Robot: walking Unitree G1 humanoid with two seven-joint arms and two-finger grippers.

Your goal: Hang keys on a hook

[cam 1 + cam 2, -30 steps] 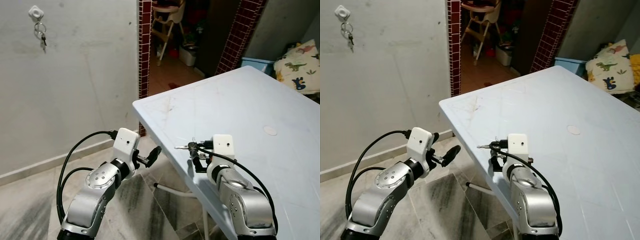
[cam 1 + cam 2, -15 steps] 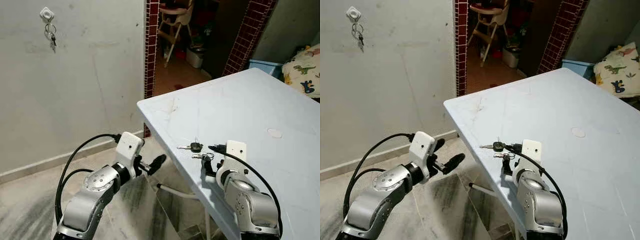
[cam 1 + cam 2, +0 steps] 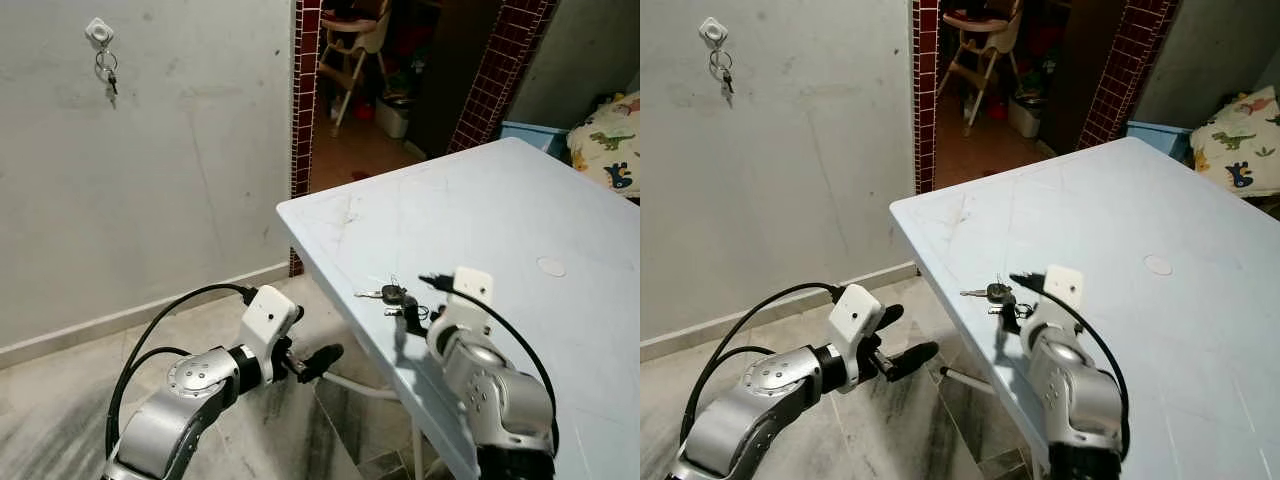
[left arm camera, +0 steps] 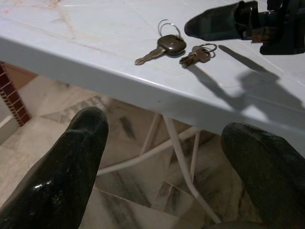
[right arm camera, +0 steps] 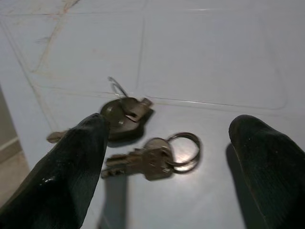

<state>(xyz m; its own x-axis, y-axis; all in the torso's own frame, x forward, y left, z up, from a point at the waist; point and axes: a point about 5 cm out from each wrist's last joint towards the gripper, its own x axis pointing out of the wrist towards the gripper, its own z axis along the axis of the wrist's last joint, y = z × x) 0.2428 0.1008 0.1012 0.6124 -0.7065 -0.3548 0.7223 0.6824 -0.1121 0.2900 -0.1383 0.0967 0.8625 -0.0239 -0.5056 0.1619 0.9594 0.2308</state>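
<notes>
Hovering right hand (image 5: 167, 157) over keys (image 5: 143, 143)

A private home is indicated. A child's high chair (image 3: 345, 45) is seen through a doorway framed in red-brown tiles (image 3: 303, 90). A dinosaur-print cushion (image 3: 608, 135) lies beyond a pale plastic tabletop (image 3: 500, 215). A plastered wall (image 3: 150, 180) carries a hook (image 3: 99, 31) with keys; marble-patterned floor tiles (image 3: 60, 420) are noted.

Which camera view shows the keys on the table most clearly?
The left wrist view: the keys lie sharp and whole near the table edge, beside the right hand. The right wrist view shows them closer but blurred; both eye views show them small.
</notes>
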